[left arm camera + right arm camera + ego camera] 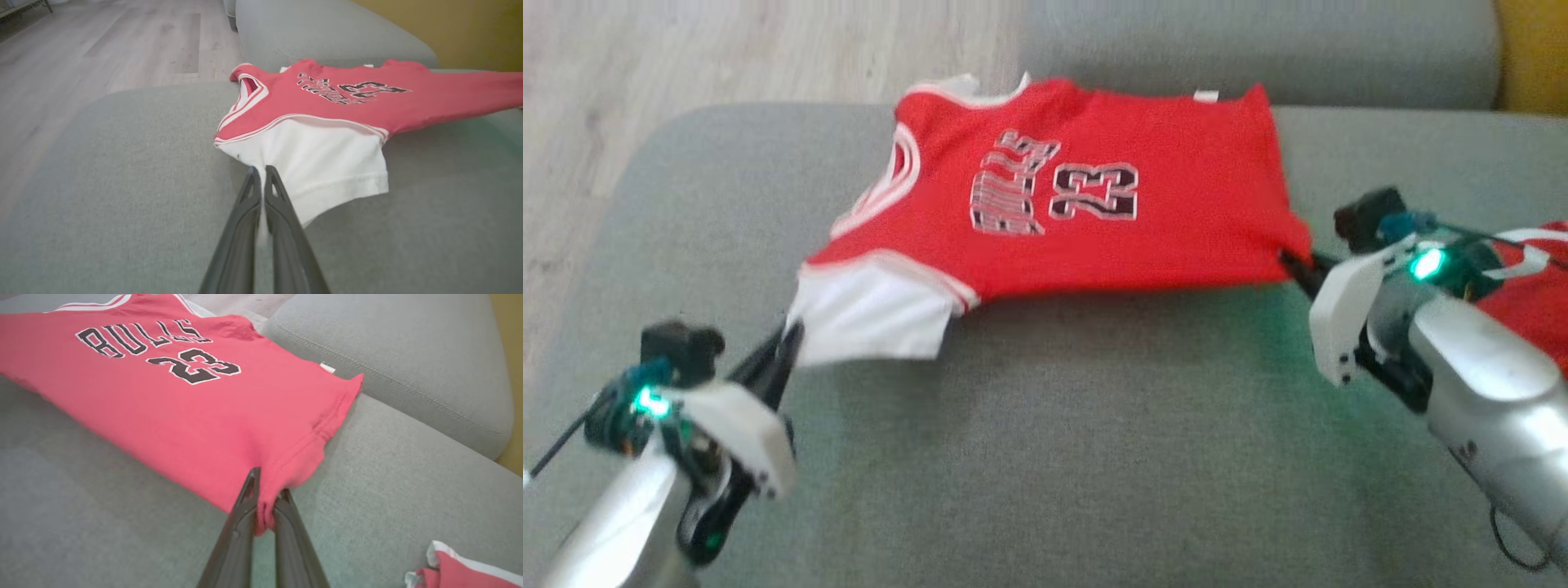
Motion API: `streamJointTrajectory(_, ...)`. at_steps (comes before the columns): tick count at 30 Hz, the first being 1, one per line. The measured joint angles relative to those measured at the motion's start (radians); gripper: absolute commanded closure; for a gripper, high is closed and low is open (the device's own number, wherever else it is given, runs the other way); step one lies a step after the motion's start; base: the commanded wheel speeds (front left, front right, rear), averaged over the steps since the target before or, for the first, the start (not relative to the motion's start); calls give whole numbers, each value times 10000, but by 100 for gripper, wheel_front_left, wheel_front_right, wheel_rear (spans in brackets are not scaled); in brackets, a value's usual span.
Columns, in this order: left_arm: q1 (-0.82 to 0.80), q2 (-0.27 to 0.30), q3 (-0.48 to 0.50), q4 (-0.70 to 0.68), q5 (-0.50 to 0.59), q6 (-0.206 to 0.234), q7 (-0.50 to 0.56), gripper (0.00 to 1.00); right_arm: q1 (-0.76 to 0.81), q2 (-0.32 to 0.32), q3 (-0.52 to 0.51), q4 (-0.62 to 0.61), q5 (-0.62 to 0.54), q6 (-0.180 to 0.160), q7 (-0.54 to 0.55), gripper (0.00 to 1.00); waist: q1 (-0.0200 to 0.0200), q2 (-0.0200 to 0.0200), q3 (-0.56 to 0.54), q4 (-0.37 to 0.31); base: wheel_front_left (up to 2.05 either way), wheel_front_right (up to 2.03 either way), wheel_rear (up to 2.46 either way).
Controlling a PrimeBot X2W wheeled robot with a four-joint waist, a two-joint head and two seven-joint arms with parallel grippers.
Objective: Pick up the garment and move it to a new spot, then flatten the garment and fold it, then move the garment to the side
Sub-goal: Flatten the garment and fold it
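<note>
Red Bulls jersey is stretched between the left pincer, pinching its white sleeve, and the right pincer, pinching its hem; flattening, likely. Next, lay it smooth.

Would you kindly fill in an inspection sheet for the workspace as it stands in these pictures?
Surface: grey sofa seat, bare fabric around the garment.
Job's things: red jersey, BULLS 23 print facing up, stretched sideways between the two grippers; its white sleeve points toward the left arm.
Clutter: second red and white garment lying on the seat by the right arm.
Grippers: left gripper shut on the white sleeve; right gripper shut on the jersey's hem corner.
Cables: thin dark cable at the left wrist; dark cable over the right wrist.
Surroundings: wooden floor, sofa back cushion, yellow wall.
</note>
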Motion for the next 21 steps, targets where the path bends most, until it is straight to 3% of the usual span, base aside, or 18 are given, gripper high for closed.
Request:
streamJointTrajectory(8, 2376, 1488, -31, -2663, -1127, 69, 1779, 100, 777, -798, 1384, -1442, 1877, 0, 1078, 100, 0, 0, -974, -156, 0, 0, 0)
streamJointTrajectory(15, 4246, 2360, 410, -4878, -1764, 859, 2383, 100, 1288, -1578, 2044, -2855, 3390, 0, 2038, 100, 1, 0, -1332, -512, 0, 0, 0)
streamJointTrajectory(21, 5164, 2594, 792, -6140, -1965, 1394, 2366, 100, 1657, -2236, 2213, -4021, 4330, 0, 2573, 100, 2, 0, -1382, -751, 0, 0, 0)
